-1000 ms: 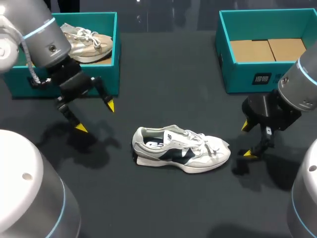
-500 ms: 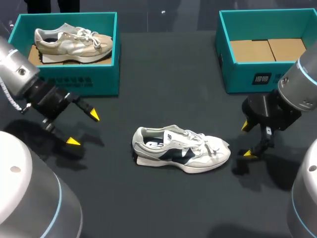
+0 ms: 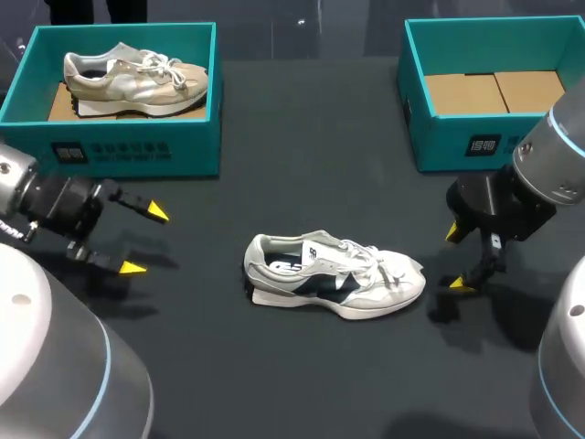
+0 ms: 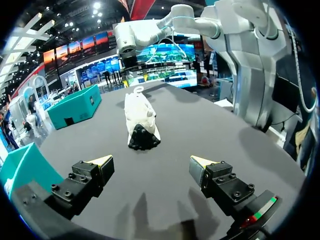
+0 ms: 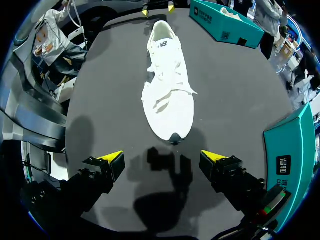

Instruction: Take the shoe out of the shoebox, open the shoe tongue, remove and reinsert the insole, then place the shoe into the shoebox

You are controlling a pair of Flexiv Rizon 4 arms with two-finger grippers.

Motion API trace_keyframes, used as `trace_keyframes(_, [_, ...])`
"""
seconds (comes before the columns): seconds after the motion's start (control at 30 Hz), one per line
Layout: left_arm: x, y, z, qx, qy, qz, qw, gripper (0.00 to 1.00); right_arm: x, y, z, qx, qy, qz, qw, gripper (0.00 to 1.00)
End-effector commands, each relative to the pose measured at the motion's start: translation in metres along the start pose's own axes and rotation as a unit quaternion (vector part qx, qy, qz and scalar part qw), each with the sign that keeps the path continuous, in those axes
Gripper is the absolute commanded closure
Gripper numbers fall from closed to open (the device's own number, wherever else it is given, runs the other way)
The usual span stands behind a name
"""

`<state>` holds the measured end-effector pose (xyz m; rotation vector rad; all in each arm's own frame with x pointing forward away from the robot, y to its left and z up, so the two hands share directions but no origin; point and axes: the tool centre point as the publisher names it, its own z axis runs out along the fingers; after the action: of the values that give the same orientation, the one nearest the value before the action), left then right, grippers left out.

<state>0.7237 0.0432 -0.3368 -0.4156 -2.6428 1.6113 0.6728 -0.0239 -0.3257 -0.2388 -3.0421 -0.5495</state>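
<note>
White shoe [image 3: 335, 274] on its sole mid-tabletop, toe toward the right edge, well apart from the teal shoebox [image 3: 457, 137] at the far right corner and the second shoebox [image 3: 128, 151] far left; left gripper [image 3: 144, 240] by the left edge, right gripper [image 3: 456, 260] near the toe, both wide open, empty.

- dark table [image 3: 302, 165], matte, lying under everything
- teal box [image 3: 137, 151] at far left corner, open-topped
- beige sneaker [image 3: 128, 78] inside that box, upright on its sole, toe toward the table's middle
- brown cardboard [image 3: 57, 102] beneath the sneaker
</note>
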Motion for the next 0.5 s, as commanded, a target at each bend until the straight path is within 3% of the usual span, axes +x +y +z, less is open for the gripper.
trace_keyframes(0.03, [-0.003, 0.017, 0.004, 0.035, -0.029, -0.031, 0.999, 0.0, 0.001, 0.0, 0.0, 0.001, -0.001, 0.0, 1.0, 0.0])
trace_keyframes(0.5, [-0.008, 0.034, 0.024, 0.029, -0.029, -0.057, 0.998, 0.0, 0.001, 0.0, 0.0, 0.001, -0.001, 0.0, 1.0, 0.0])
